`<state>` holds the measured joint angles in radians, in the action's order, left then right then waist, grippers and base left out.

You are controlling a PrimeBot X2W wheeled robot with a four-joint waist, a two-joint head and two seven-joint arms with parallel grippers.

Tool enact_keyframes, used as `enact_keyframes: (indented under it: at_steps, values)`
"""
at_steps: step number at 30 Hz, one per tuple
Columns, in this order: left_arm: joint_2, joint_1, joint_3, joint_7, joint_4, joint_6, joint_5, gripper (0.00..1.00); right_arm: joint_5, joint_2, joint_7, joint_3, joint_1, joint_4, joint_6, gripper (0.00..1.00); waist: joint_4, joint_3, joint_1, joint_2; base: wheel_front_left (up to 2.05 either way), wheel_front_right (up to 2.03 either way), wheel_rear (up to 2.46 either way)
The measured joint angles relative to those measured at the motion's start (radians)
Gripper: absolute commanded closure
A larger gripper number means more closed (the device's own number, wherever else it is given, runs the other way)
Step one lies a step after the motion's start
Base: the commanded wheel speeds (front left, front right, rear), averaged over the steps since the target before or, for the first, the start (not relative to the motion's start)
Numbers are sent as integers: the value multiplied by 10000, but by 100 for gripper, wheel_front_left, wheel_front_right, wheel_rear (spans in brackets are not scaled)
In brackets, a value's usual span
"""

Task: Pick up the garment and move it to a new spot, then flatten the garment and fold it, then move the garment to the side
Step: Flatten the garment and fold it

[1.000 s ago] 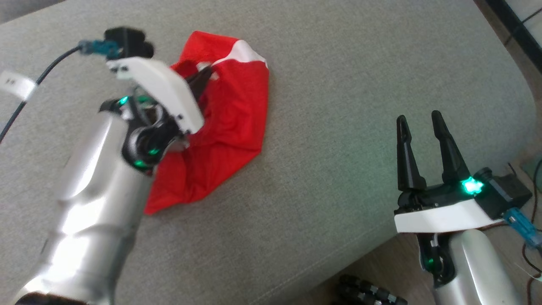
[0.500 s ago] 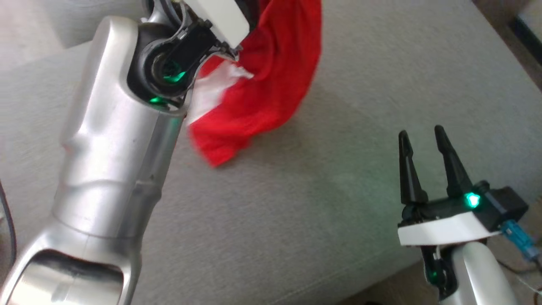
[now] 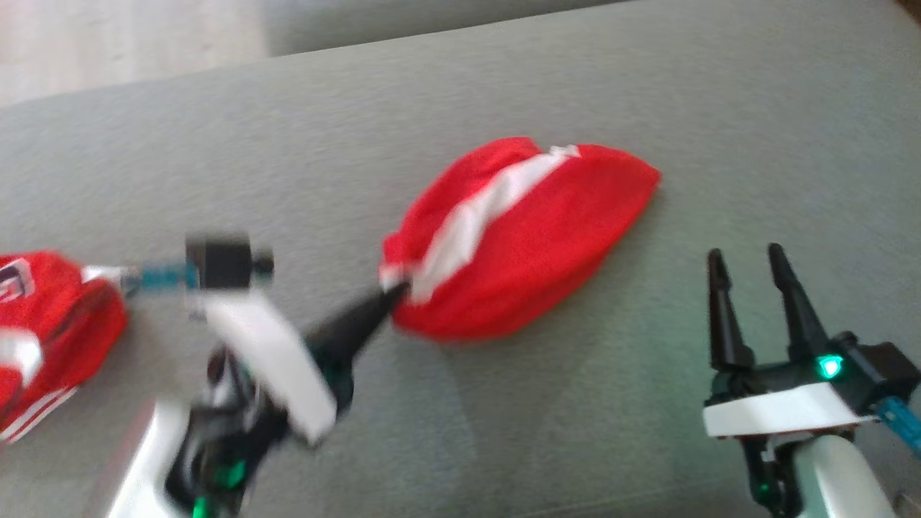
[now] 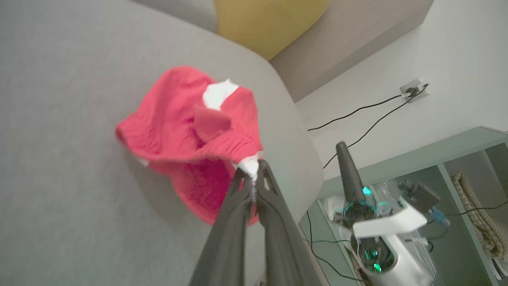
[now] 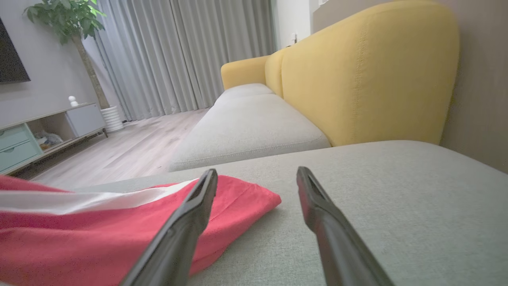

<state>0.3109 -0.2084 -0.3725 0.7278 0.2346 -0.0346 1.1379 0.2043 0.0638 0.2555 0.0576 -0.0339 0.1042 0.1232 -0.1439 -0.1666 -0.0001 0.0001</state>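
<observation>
One red garment (image 3: 518, 237) with a white stripe is recorded lying bunched near the middle of the grey seat cushion (image 3: 288, 129). Its white-edged corner is pinched between the closed fingers of the left gripper (image 3: 394, 291), which is blurred in the head view. The right gripper (image 3: 752, 277) is held low over the cushion's near right part, clear of the garment, with its fingers spread wide and nothing between them. A second red-and-white cloth (image 3: 50, 316) is noted toward the cushion's left side.
</observation>
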Motion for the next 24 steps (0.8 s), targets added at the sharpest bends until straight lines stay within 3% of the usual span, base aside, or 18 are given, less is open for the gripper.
enact_keyframes:
  at_steps: [5, 9, 16, 24]
  values:
    - [566, 1278, 86, -274, 372, -372, -4, 100, 359, 583, 0, 46, -32, 451, 0, 0, 697, 31, 0, 0, 0, 0, 0]
    - [1070, 1716, 324, -792, 343, -546, -489, 100, 1049, 1409, 0, 734, -451, 1202, 0, 0, 1337, 94, 0, 0, 0, 0, 0]
    - [1156, 1705, 673, -1858, -314, -713, -1141, 100, 2242, 3532, -31, 3952, -2137, 2220, 0, 0, 2231, 99, 1, 0, 0, 0, 0]
    - [980, 1202, 439, -2243, -543, -815, -1187, 100, 2477, 4813, -558, 7547, -4204, 2631, 2, 0, 2687, -129, 2, 0, 0, 0, 0]
